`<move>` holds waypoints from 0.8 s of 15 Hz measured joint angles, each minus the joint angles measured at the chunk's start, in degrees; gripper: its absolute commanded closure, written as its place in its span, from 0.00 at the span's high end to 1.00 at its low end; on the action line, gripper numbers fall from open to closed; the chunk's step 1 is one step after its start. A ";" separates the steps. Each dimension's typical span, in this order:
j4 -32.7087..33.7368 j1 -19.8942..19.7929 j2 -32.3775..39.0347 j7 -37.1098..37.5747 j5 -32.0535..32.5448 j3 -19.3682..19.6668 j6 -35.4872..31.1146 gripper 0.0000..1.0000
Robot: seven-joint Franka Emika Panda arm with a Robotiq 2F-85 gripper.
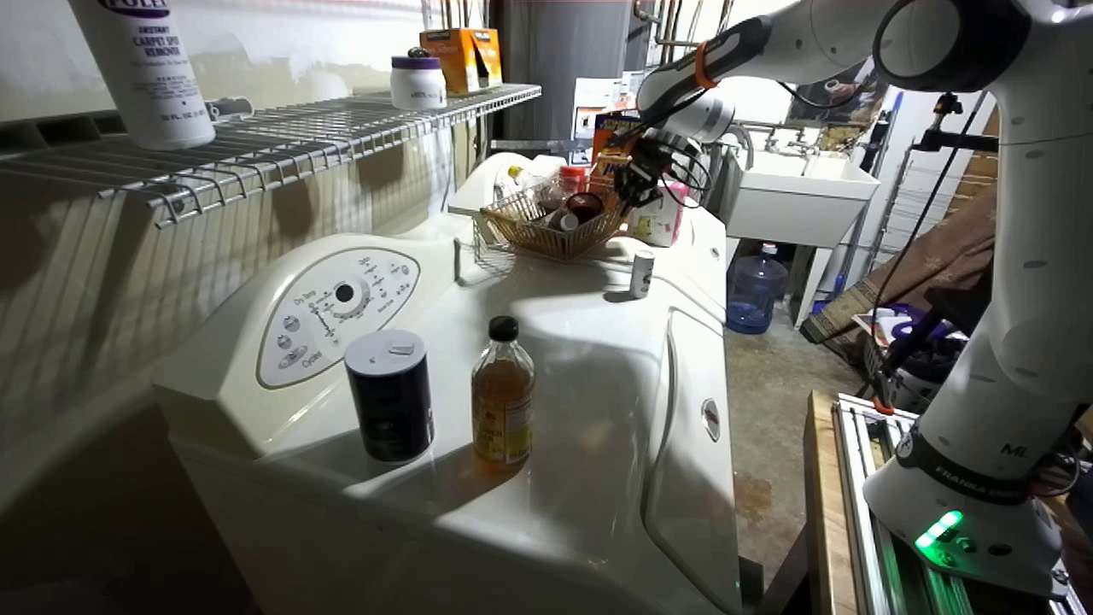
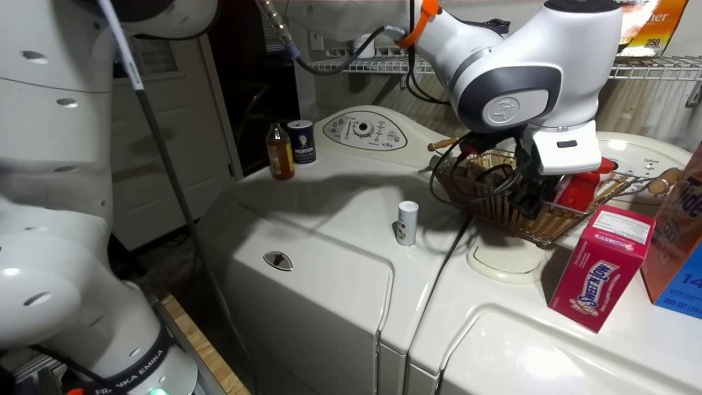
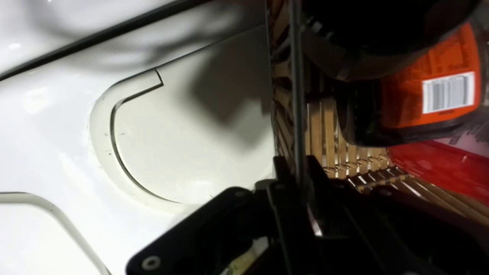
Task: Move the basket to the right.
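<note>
Sweet'N Low box is standing foremost | Tide box, reading "OXI", is sitting just beside | gripper is pinching the wall of the basket, near the Sweet'N Low box | white shaker is standing apart from it | amber bottle, Morton can are standing well beyond | Carpet Spot Remover bottle is topping wire shelf, farther still

The rounded white arm has grey trim, an orange band, black cables and FRANKA EMIKA lettering. The black gripper shows a silvery screw.
</note>
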State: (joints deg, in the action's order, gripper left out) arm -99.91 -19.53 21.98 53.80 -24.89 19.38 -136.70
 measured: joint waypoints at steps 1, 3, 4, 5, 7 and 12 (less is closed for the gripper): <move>0.54 -0.08 -0.16 0.00 -0.42 -0.01 -0.40 0.54; 2.31 -0.44 -0.73 -0.23 -1.57 -0.25 -0.95 0.66; 3.17 -0.66 -1.19 -0.85 -2.29 -0.63 -1.34 0.74; 3.86 -0.79 -1.83 -1.99 -2.92 -1.11 -1.84 0.81; 4.59 -0.91 -3.58 -6.04 -4.48 -2.46 -2.34 0.95; 1.14 1.15 -11.40 -16.29 -3.31 -5.57 2.11 1.00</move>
State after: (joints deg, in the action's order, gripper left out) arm -98.77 -18.38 10.58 37.51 -28.21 13.81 -134.59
